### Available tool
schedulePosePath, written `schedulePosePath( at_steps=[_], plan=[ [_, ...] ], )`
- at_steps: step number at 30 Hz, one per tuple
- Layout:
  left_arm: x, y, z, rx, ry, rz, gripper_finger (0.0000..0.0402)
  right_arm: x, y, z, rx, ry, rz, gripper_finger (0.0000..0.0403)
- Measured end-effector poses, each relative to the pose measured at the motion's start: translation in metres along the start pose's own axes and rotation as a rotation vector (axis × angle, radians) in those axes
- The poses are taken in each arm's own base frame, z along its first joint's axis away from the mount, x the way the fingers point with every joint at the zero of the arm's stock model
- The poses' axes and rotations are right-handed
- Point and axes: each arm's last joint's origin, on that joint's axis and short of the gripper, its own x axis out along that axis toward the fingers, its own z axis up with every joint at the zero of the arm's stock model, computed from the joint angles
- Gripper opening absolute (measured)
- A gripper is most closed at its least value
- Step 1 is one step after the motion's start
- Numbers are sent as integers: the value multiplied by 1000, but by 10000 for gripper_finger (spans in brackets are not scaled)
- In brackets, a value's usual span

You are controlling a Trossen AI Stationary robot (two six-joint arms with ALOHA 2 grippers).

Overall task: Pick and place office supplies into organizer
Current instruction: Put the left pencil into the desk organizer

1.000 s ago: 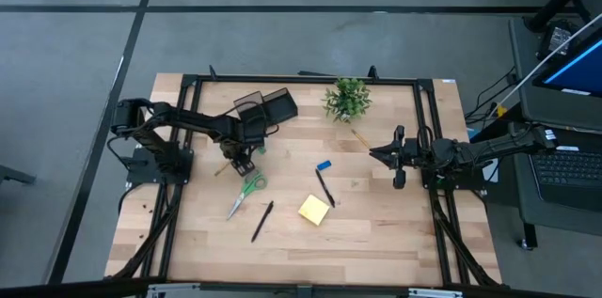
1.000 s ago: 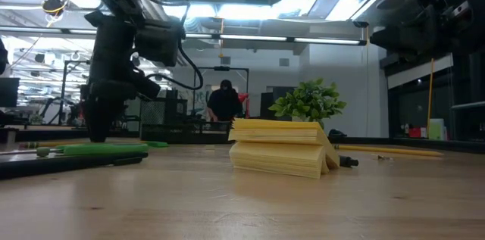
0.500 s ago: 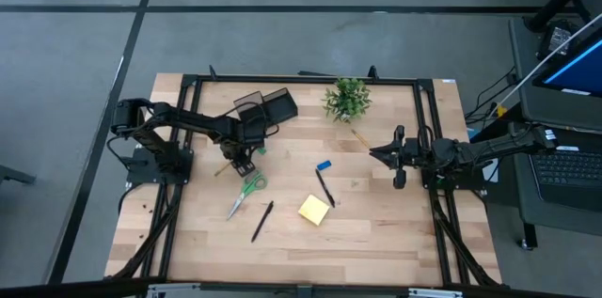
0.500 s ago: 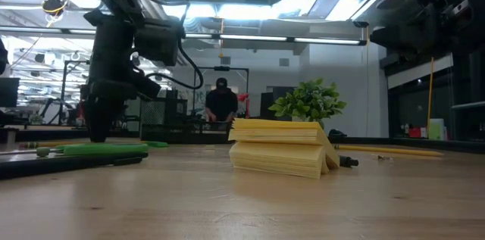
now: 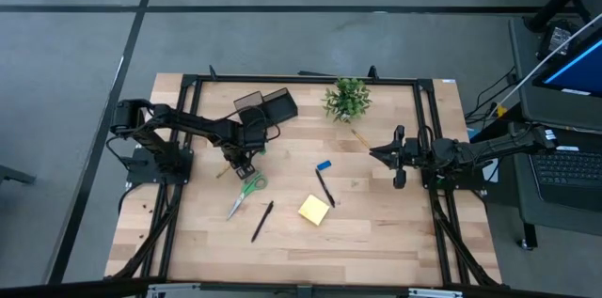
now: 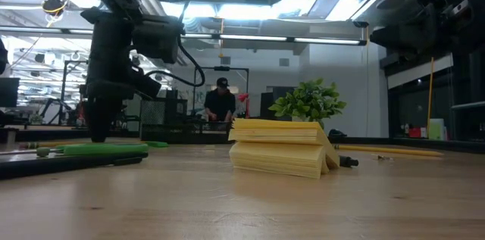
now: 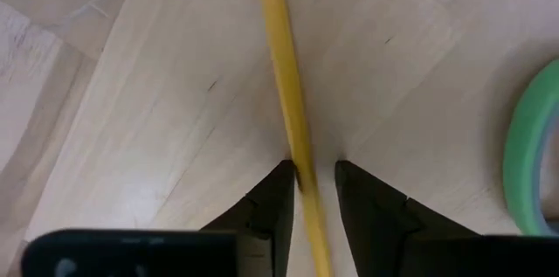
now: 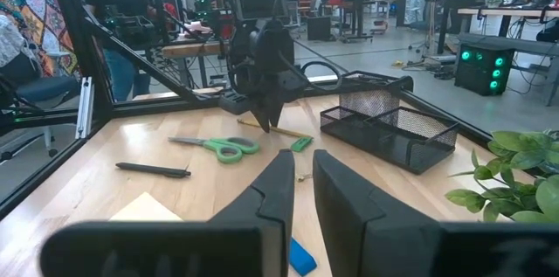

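Observation:
My left gripper [image 5: 239, 160] points down at a yellow pencil [image 7: 288, 93] on the table, just beyond the green-handled scissors [image 5: 246, 191]. It is open by a narrow gap, one finger on each side of the shaft. The black two-compartment organizer [image 5: 265, 105] stands beyond it near the far edge. A small green block [image 8: 300, 143] lies by the gripper. A blue block [image 5: 324, 164], two black pens [image 5: 262, 220] [image 5: 324, 188] and the yellow sticky pad [image 5: 314, 209] lie mid-table. My right gripper [image 5: 378, 154] hovers slightly open at the right side. My left gripper comes from above, pointing down, with its fingers across the pencil's shaft [image 7: 301, 168]. One finger [image 7: 278, 194] lies against the pencil. A sliver of table shows between the pencil and the other finger [image 7: 354, 194]. The pencil lies flat on the table.
A small potted plant [image 5: 347, 98] stands near the far edge, with another pencil [image 5: 358, 135] lying beside it. A black frame rail runs around the table. A person stands in the room behind the table [image 6: 220, 104]. Bare wood lies toward the near edge.
My left gripper has closed slightly, staying low over the pencil. The person in the room behind has moved a little.

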Motion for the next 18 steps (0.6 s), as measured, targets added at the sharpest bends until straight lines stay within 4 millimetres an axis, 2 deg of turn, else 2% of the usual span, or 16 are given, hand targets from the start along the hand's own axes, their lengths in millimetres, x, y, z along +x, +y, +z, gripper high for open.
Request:
schedulePosePath(
  at_steps=[9, 18],
  plan=[
    [-3, 0, -1, -19, -24, 10, 50, 0, 0, 0, 0, 0, 0, 48],
    [-20, 6, -6, -79, -113, 14, 18, 0, 0, 0, -1, 0, -1, 48]
  ],
)
